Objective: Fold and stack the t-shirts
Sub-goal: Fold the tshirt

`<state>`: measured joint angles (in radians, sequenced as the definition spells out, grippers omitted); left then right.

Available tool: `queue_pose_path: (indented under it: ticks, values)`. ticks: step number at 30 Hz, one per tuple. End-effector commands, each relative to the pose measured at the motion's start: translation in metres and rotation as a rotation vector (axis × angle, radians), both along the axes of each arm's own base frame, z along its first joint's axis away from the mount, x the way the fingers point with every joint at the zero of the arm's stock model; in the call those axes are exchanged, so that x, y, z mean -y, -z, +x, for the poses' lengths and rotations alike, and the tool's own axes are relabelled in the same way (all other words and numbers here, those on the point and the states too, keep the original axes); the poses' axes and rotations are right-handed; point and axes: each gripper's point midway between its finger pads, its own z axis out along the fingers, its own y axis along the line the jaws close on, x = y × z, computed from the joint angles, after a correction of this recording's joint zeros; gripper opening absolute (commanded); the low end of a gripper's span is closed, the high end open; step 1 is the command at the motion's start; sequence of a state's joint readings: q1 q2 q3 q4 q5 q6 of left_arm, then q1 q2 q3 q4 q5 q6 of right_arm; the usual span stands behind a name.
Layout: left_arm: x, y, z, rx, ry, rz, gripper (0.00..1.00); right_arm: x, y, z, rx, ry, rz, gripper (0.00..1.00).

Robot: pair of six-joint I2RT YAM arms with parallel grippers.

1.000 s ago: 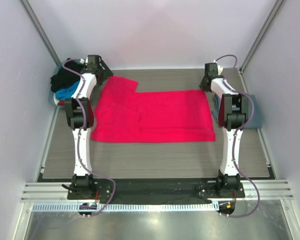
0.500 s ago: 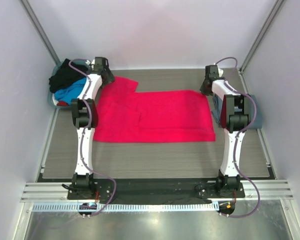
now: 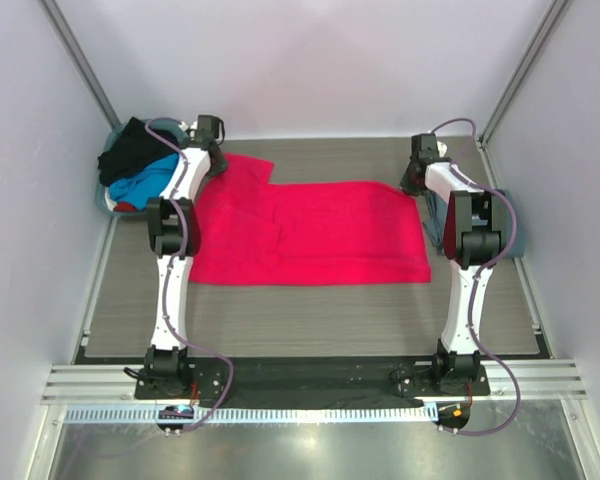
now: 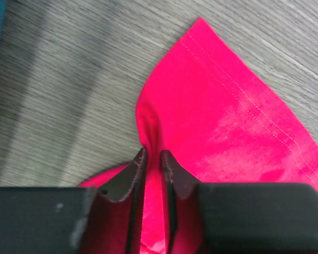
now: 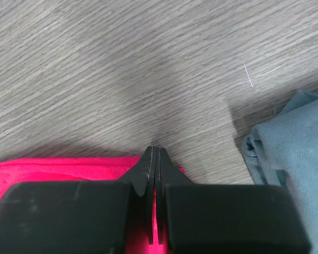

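A bright red-pink t-shirt (image 3: 310, 235) lies spread flat across the middle of the table. My left gripper (image 3: 213, 158) is at its far left sleeve. In the left wrist view the left gripper (image 4: 152, 159) is shut on a raised pinch of that red-pink t-shirt (image 4: 228, 116). My right gripper (image 3: 412, 180) is at the shirt's far right corner. In the right wrist view the right gripper (image 5: 157, 151) is shut, with the edge of the red-pink t-shirt (image 5: 58, 166) running under and between its fingers.
A heap of black and bright blue t-shirts (image 3: 135, 165) sits in a bin at the back left corner. A slate grey-blue t-shirt (image 3: 510, 225), also seen as the grey-blue t-shirt (image 5: 294, 143) beside the right fingers, lies by the right wall. Walls close in on three sides.
My left gripper has moved down onto the sleeve and closed on the cloth. The right gripper stays shut and has shifted only slightly.
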<state>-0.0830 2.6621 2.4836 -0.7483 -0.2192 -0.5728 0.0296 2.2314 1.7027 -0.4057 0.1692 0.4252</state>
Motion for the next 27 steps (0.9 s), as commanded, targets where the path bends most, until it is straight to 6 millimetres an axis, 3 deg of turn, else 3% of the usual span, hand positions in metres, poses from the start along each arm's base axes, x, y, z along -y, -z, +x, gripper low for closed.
queue_pose_path:
  ticks: [1,6,8,12,13,15,16,19,20,27]
  values:
    - [-0.005,-0.012,-0.001,0.016,-0.009,-0.015,0.17,-0.001,-0.028,-0.003,0.038,-0.003,0.004,0.01]
    - [0.001,-0.037,0.008,0.085,0.019,-0.029,0.13,0.000,-0.033,-0.002,0.048,-0.007,-0.006,0.01]
    - [0.003,-0.043,0.010,0.101,0.041,-0.032,0.00,0.000,-0.037,-0.001,0.056,-0.007,-0.006,0.01]
    - [0.005,-0.056,0.006,0.113,0.069,-0.016,0.00,0.000,-0.047,-0.001,0.076,-0.002,-0.004,0.01]
    - [0.006,-0.069,0.008,0.144,0.080,-0.012,0.00,0.000,-0.048,-0.002,0.078,0.000,0.000,0.01]
    - [0.007,-0.072,0.004,0.143,0.100,0.015,0.00,-0.003,-0.053,-0.002,0.086,-0.008,0.018,0.01]
    - [0.008,-0.086,0.004,0.172,0.110,0.024,0.00,-0.004,-0.055,-0.002,0.090,-0.003,0.024,0.01]
    - [0.010,-0.094,-0.002,0.180,0.139,0.053,0.00,-0.002,-0.064,-0.002,0.109,0.021,0.030,0.01]
    - [0.010,-0.107,-0.003,0.200,0.142,0.060,0.00,-0.002,-0.065,-0.001,0.111,0.026,0.031,0.01]
    - [0.010,-0.128,-0.005,0.239,0.177,0.084,0.00,0.005,-0.075,0.011,0.144,0.041,0.014,0.01]
